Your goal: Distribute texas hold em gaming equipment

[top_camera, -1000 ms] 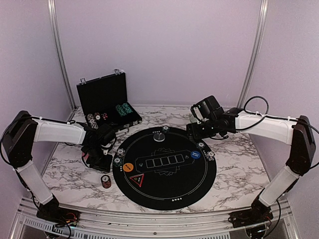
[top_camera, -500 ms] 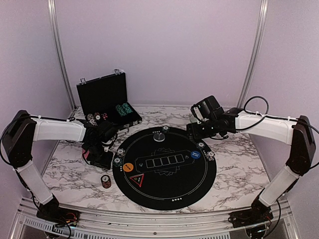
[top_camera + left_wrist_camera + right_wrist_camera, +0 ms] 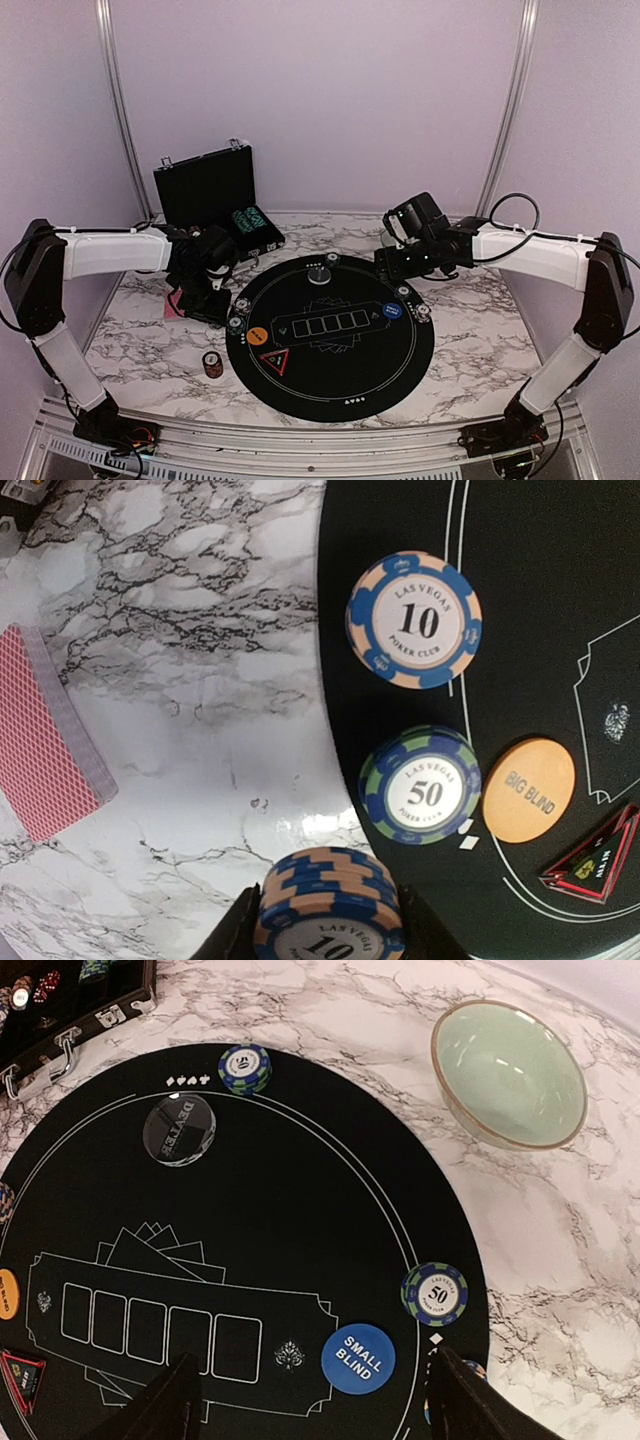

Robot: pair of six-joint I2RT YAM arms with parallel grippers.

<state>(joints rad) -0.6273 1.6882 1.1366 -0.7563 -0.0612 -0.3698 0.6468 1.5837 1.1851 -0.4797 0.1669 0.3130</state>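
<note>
Placing chips around the mat (image 3: 540,570): left tool (image 3: 328,945) clamped on a blue-and-peach chip stack (image 3: 330,895) at the mat's edge. Likely needs carrying to a bare seat mark, then releasing. Farther off, right tool (image 3: 315,1405) spread wide, empty, above the mat. Cannot see the held stack's bottom, nor the case (image 3: 205,185) contents clearly.

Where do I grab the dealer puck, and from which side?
By its rim, from straight above: the dealer puck lies flat on the mat, a thick round disc with its sides exposed. Keep clear of the 50 stack beside it.
</note>
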